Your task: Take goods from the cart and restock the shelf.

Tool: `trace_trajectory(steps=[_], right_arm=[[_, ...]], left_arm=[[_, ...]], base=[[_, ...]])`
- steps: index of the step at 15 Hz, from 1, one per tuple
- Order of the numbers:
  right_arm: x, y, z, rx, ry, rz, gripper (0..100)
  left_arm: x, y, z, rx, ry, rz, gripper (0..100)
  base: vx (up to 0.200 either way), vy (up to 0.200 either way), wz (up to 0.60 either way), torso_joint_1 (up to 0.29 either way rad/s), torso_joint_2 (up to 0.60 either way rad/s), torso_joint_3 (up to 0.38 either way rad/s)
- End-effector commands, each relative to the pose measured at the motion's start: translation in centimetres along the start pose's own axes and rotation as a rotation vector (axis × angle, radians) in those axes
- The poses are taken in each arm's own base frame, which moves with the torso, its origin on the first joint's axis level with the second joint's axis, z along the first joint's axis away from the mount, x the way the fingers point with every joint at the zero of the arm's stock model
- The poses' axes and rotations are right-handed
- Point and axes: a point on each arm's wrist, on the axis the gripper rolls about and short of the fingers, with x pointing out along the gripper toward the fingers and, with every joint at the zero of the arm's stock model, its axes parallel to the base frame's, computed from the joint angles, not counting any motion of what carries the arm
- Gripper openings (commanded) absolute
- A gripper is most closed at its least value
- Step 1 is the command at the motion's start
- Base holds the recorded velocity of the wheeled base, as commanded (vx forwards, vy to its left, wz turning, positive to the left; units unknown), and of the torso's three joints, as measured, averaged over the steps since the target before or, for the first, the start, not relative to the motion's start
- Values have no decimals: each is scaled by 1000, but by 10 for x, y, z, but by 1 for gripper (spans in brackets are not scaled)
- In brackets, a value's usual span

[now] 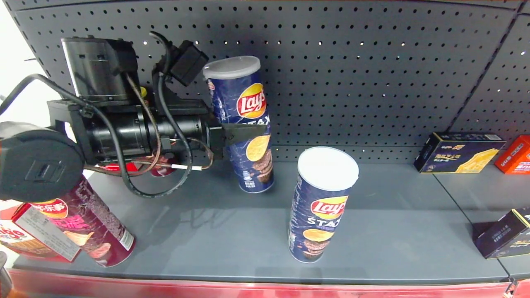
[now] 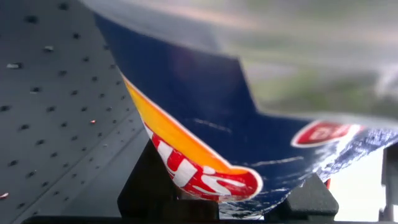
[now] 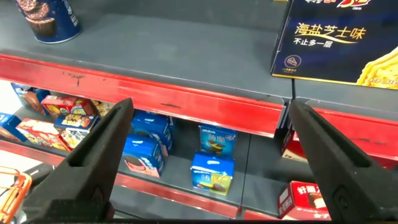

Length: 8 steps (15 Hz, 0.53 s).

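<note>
left tool clamps blue chips can (slightly tilted); right tool gapes wide

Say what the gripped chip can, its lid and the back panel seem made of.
Chip can: likely printed cardboard, glossy sheen on its wrap. Lid: probably plastic, matte, thin rim. Back panel: seemingly painted metal, matte grey, regular punched holes.

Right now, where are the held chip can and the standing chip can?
held chip can [image 1: 251,100], head view, the logo on its side.
standing chip can [image 1: 328,167], head view, its white lid.
</note>
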Motion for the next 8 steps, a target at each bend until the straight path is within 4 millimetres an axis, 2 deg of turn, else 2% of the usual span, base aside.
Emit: trace_trajectory(steps=[1,4,8], right_arm=[[0,0,0,0,2,0,100],[0,0,0,0,2,0,100],[0,0,0,0,2,0,100]], left_arm=[[18,7,3,28,6,-14,0],[35,19,-3,133,17,-17,0],[49,28,-9,162,17,-51,0]], base=[[0,0,0,0,0,0],[0,0,0,0,0,0],[0,0,0,0,0,0]])
